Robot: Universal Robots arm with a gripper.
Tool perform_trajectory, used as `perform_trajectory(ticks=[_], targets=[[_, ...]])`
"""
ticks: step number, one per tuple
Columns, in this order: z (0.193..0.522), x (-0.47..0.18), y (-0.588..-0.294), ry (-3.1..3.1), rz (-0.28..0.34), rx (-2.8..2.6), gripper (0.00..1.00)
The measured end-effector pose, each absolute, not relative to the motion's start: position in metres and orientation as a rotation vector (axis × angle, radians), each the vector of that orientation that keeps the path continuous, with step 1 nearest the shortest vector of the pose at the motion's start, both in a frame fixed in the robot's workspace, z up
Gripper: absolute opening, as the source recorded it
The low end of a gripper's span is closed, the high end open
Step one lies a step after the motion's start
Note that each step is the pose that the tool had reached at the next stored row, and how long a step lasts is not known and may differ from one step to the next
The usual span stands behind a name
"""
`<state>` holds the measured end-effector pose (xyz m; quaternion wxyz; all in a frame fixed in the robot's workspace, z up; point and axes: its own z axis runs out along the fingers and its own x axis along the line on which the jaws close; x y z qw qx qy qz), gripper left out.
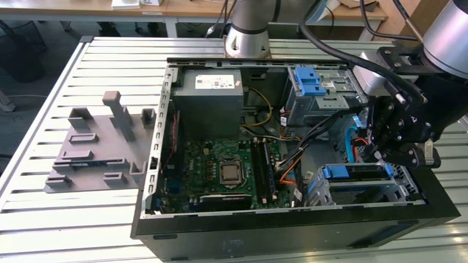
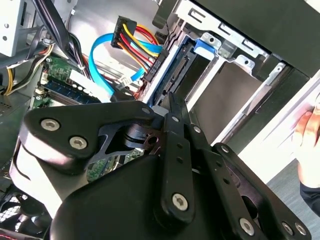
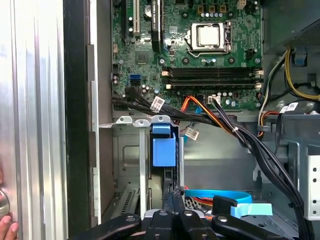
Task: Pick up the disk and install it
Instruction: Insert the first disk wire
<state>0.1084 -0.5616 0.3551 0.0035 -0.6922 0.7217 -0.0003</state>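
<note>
**Disk on edge in lower cage, gripper at its far end**

Left to right in the exterior view:

- A grey fixture (image 1: 95,145) sits on the slatted table (image 1: 44,219), well apart from the work.
- Next is the open computer case (image 1: 157,164), with the power-supply box (image 1: 212,101) above the motherboard (image 1: 227,170).
- Further right is the upper bay (image 1: 321,87) with its blue latch.
- Below that bay is the lower cage (image 1: 398,192), and the disk (image 1: 362,171) stands on edge in its slot. It looks already seated, or nearly so.
- The gripper (image 1: 417,158) is at the far right, hanging over the cage's right end.

**Key relation:** the disk's long axis runs left-right in the exterior view. Its blue tab (image 3: 164,145) is at the motherboard end, and the gripper is at the opposite end. In the first wrist view the slot leads straight from the gripper (image 3: 173,197) to that tab, so the disk lies dead ahead of the fingertips, with its axis in line with them. In the second wrist view the disk's edge (image 2: 172,75) sits just past the gripper (image 2: 176,107), with coloured cables (image 2: 137,42) beside it.

**Fingers:** pressed together, with nothing visible between them. I can't tell whether the tips touch the disk or sit just short of it.

A hand (image 3: 7,227) rests at the case's outer wall, away from the cage.
</note>
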Motion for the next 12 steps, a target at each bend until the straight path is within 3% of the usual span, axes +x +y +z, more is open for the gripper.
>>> perform_trajectory(ticks=[12], targets=[[0.356, 0.114, -0.547, 2.262, -0.001, -2.17, 0.11]])
